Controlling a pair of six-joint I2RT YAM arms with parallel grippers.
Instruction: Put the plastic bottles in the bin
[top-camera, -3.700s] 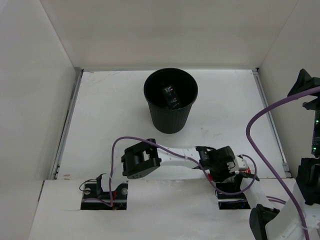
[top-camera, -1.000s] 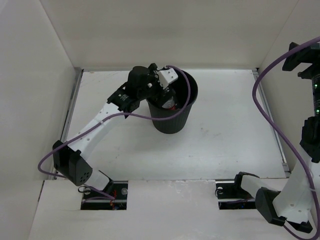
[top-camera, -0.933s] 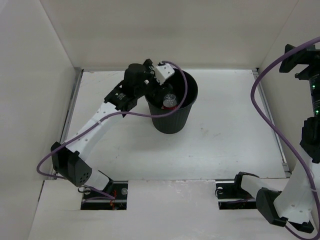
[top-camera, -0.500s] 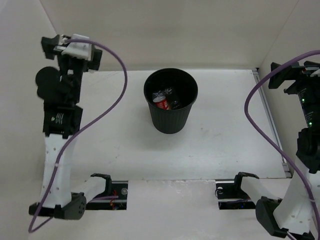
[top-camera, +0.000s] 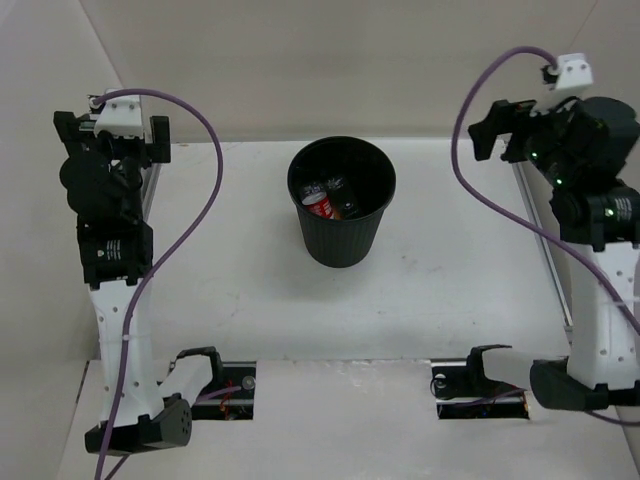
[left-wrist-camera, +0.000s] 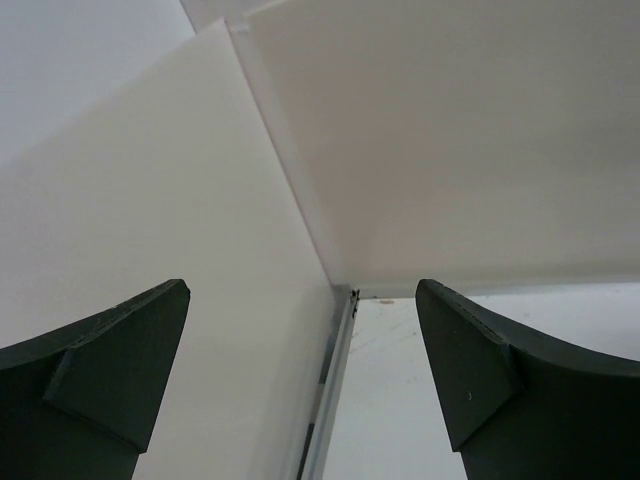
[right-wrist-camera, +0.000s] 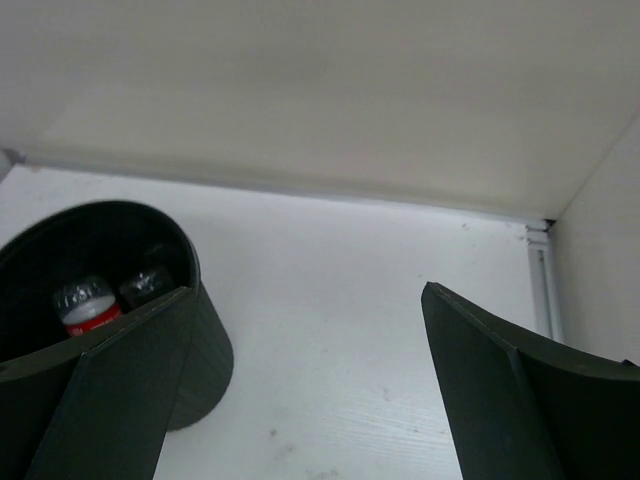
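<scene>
From above: bin (top-camera: 341, 200) upright on the white tabletop (top-camera: 230, 290), nearer the back wall (top-camera: 330, 70) than the arm bases, about midway between the side walls. Bottles (top-camera: 322, 205) down inside it, on its bottom; red label of one plain to see, the rest dim in the dark beside it. Left arm (top-camera: 115, 330) standing tall at the left edge, right arm (top-camera: 600, 300) likewise at the right edge, both well apart from the bin. Purple cable (top-camera: 215, 170) looping from each wrist down toward the base.

Left wrist: left pincer (left-wrist-camera: 302, 295) spread wide, dark fingers (left-wrist-camera: 110, 370) at either lower corner of the view, nothing between them. Pointed at the corner where left wall and back wall meet; beyond, a metal rail (left-wrist-camera: 325, 400) along the foot of the left wall and a sliver of tabletop.

Right wrist: right pincer (right-wrist-camera: 308, 290) spread wide too, pinching nothing. Bin at lower left, partly hidden behind the left-hand finger, apart from the pincer. Inside it, two bottles visible: one with a red label, one dim just to its right. Bare tabletop and back wall past the gap, side wall at the far right
</scene>
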